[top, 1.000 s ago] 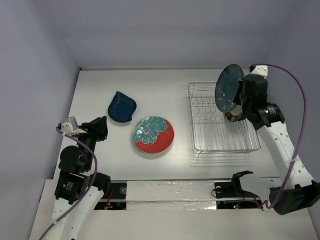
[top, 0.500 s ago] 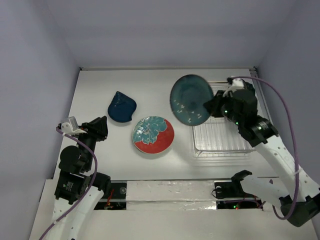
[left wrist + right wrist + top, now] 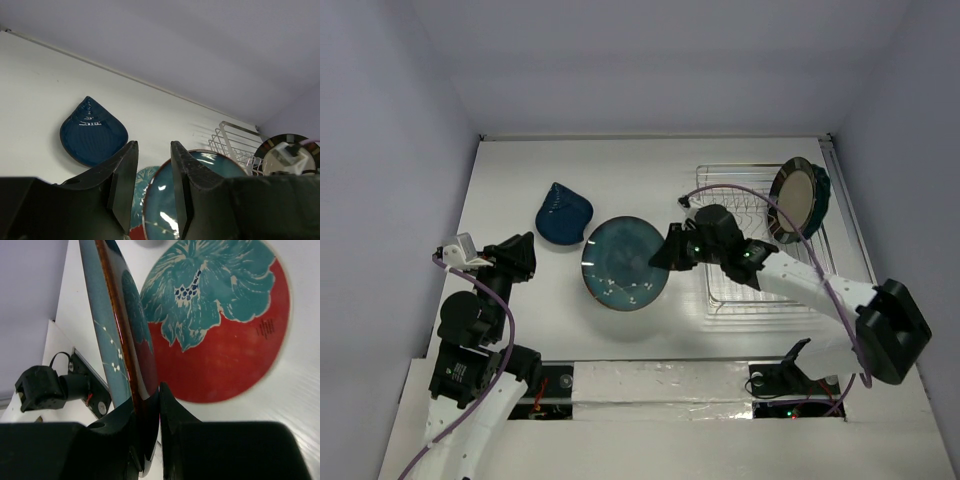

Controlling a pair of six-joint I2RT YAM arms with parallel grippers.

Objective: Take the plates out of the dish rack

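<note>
- Right claw (image 3: 146, 398) pinches the dark teal plate (image 3: 625, 265) by its rim, tilted just above the teal-and-red plate (image 3: 225, 340) beneath it.
- Left claw (image 3: 153, 147) is slightly spread and empty; the shell plate (image 3: 563, 215) lies ahead of it on the desk (image 3: 510, 180).
- Behind our right claw, one olive-centred plate (image 3: 797, 197) waits in the dish rack (image 3: 725, 185).

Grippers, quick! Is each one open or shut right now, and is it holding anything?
Left gripper: open a little, holding nothing.
Right gripper: shut on the rim of the dark teal plate.
</note>
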